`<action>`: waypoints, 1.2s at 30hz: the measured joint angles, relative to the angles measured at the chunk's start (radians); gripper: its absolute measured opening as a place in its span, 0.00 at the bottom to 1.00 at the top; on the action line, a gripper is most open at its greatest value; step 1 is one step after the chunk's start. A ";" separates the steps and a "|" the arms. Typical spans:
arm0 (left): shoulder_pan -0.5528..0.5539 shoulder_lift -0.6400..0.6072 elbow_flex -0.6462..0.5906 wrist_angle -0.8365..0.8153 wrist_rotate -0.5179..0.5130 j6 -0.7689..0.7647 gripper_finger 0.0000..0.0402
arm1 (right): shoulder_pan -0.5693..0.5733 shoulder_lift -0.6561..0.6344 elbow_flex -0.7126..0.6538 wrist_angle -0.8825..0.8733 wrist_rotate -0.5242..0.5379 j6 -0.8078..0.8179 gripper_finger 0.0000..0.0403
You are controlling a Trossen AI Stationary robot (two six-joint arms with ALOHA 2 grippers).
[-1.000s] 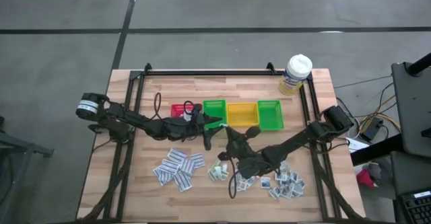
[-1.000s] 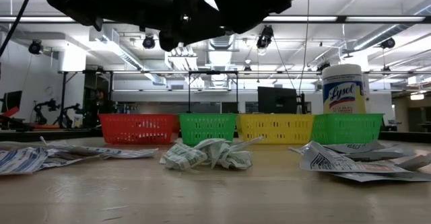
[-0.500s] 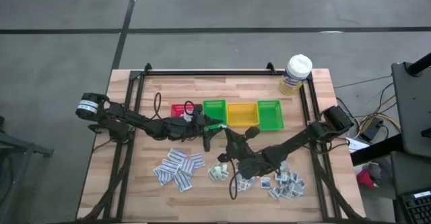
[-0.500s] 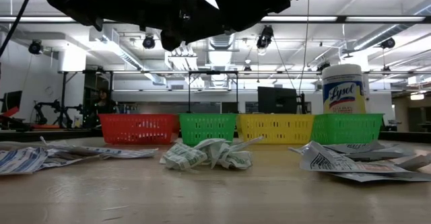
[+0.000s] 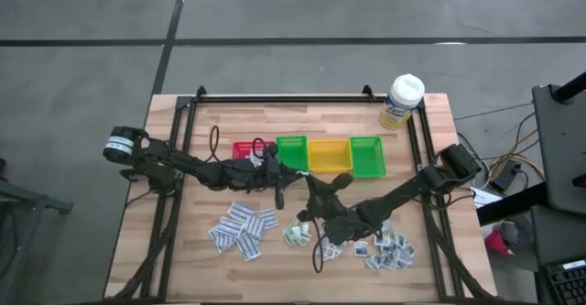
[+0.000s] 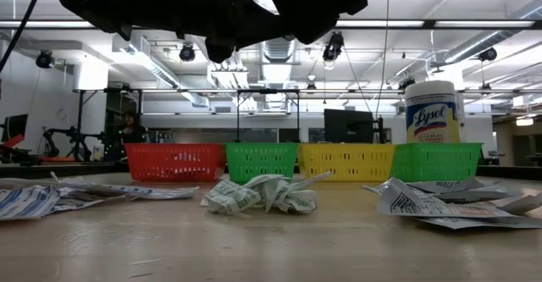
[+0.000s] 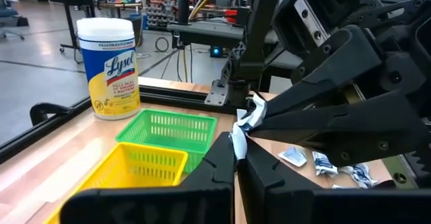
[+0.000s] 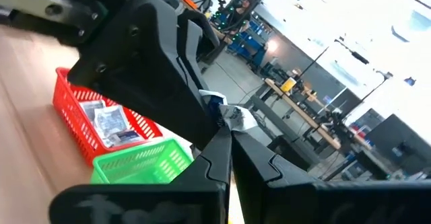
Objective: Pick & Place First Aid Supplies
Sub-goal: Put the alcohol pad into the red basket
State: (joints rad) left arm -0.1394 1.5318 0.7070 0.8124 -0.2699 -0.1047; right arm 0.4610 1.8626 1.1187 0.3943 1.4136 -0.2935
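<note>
Left wrist view: packet (image 7: 244, 120) between both claws' tips

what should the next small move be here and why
Probably open the right end effector: it and the left end effector both look shut on one packet in mid-air near the green bin, so releasing would leave the left free to carry it.

The high camera looks straight down on the whole desk (image 5: 211, 122). The low one sits at desk-top level, facing the bins (image 6: 262, 161) and the room behind. Each wrist camera looks closely past its own fingers; both see the green bin.
</note>
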 joint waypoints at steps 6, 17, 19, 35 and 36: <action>0.000 0.000 -0.001 0.000 0.004 -0.002 0.00 | 0.009 -0.002 0.000 -0.048 -0.005 -0.029 0.07; -0.002 -0.033 -0.007 -0.078 -0.033 -0.070 0.00 | 0.009 -0.002 -0.002 -0.056 0.033 -0.014 0.36; -0.002 -0.055 -0.007 -0.138 -0.072 -0.091 0.00 | 0.009 -0.003 -0.003 -0.056 0.095 -0.021 0.40; 0.052 -0.363 -0.009 -0.947 -0.402 -0.455 0.00 | 0.010 -0.084 -0.060 -0.055 0.157 -0.048 0.46; 0.063 -0.379 -0.009 -0.983 -0.391 -0.473 0.00 | 0.010 -0.098 -0.068 -0.054 0.157 -0.048 0.46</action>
State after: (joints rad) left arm -0.0763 1.1525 0.6979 -0.1709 -0.6605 -0.5773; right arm 0.4713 1.7644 1.0504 0.3401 1.5704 -0.3416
